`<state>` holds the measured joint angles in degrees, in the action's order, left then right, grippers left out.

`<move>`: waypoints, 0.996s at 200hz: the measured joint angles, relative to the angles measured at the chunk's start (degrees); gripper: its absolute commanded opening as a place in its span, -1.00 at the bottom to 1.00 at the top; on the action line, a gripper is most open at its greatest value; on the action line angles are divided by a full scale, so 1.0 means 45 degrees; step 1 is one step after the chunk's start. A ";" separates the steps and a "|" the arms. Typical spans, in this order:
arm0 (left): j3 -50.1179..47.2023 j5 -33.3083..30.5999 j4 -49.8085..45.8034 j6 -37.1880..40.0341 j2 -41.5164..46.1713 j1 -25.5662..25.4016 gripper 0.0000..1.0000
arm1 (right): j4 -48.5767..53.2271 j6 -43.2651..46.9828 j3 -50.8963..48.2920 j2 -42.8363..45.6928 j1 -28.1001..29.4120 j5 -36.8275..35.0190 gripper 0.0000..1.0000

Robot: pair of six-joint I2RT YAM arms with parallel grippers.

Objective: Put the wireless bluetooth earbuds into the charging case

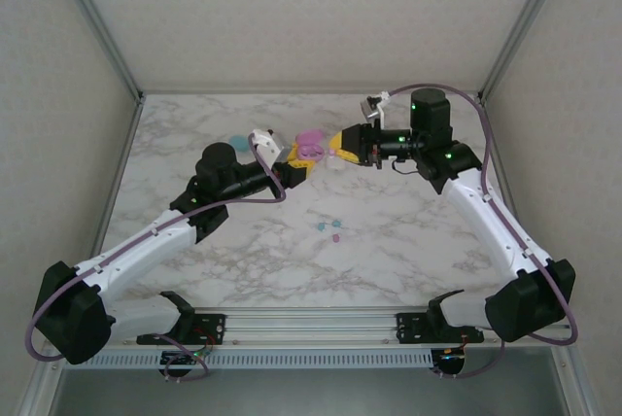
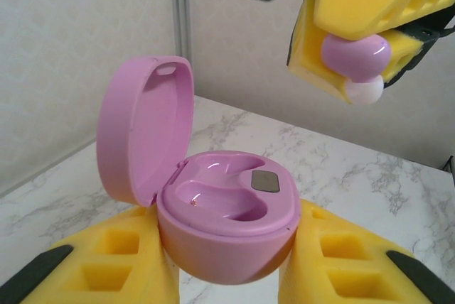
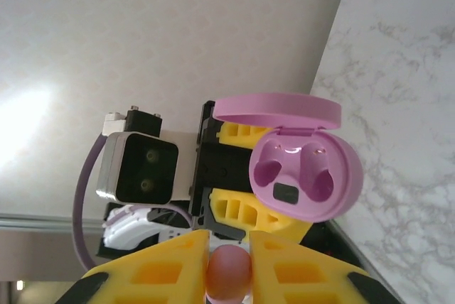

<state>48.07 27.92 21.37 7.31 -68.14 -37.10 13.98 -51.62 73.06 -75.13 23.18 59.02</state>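
Note:
My left gripper [image 2: 227, 265] is shut on a pink charging case [image 2: 227, 208] and holds it off the table with its lid [image 2: 142, 133] open. Both sockets of the case [image 3: 306, 176] are empty. My right gripper [image 3: 229, 275] is shut on a pink earbud [image 3: 229, 270] with a whitish tip [image 2: 364, 91]. This earbud [image 2: 355, 55] hangs above and to the right of the case, apart from it. From above, the two grippers [image 1: 296, 165] [image 1: 340, 149] meet at the case [image 1: 310, 144] over the back middle of the table. Two teal earbuds [image 1: 320, 225] and a pink one [image 1: 336, 232] lie on the marble.
A teal rounded case [image 1: 238, 140] lies at the back left, behind the left wrist. White walls with metal posts [image 1: 126, 76] close in the table on three sides. A rail [image 1: 311, 324] runs along the near edge between the arm bases.

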 measured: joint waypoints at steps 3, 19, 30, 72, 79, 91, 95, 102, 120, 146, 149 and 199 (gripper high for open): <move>-0.0010 0.0015 0.0034 0.0005 0.0000 0.0000 -0.68 | -0.0005 0.0063 0.0005 0.0034 0.0087 -0.0136 -0.60; -0.0024 0.0024 0.0185 0.0049 0.0000 -0.0053 -0.68 | -0.0044 0.0340 0.0005 0.0180 0.0452 -0.0714 -0.60; -0.0024 0.0034 0.0257 0.0063 -0.0005 -0.0097 -0.68 | -0.0146 0.0525 0.0010 0.0248 0.0675 -0.1132 -0.60; -0.0019 0.0073 0.0350 0.0160 -0.0189 -0.0189 -0.68 | -0.0296 0.1010 0.0058 0.0257 0.1239 -0.2327 -0.60; -0.0019 0.0068 0.0350 0.0199 -0.0233 -0.0214 -0.68 | -0.0296 0.1059 0.0107 0.0233 0.1302 -0.2492 -0.60; -0.0019 0.0068 0.0350 0.0204 -0.0306 -0.0238 -0.68 | -0.0291 0.1127 0.0243 0.0155 0.1404 -0.2623 -0.60; -0.0019 0.0073 0.0350 0.0209 -0.0321 -0.0238 -0.68 | -0.0296 0.1151 0.0296 0.0117 0.1447 -0.2691 -0.60; -0.0019 0.0073 0.0350 0.0243 -0.0355 -0.0243 -0.68 | -0.0296 0.1205 0.0379 0.0058 0.1520 -0.2793 -0.60; -0.0019 0.0068 0.0355 0.0248 -0.0374 -0.0248 -0.68 | -0.0296 0.1307 0.0525 -0.0121 0.1729 -0.3002 -0.60; -0.0019 0.0063 0.0364 0.0243 -0.0369 -0.0248 -0.68 | -0.0223 0.1345 0.0554 -0.0423 0.1885 -0.3303 -0.61; -0.0019 0.0063 0.0374 0.0243 -0.0369 -0.0248 -0.68 | -0.0204 0.1350 0.0554 -0.0452 0.1885 -0.3356 -0.60; -0.0019 -0.0029 0.0481 0.0141 -0.0374 -0.0248 -0.67 | -0.0092 0.1554 0.0573 -0.0690 0.2016 -0.3764 -0.60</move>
<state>47.99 27.79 23.53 7.94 -69.82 -38.22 13.56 -44.62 75.64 -78.24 32.25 42.09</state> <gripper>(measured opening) 0.320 0.199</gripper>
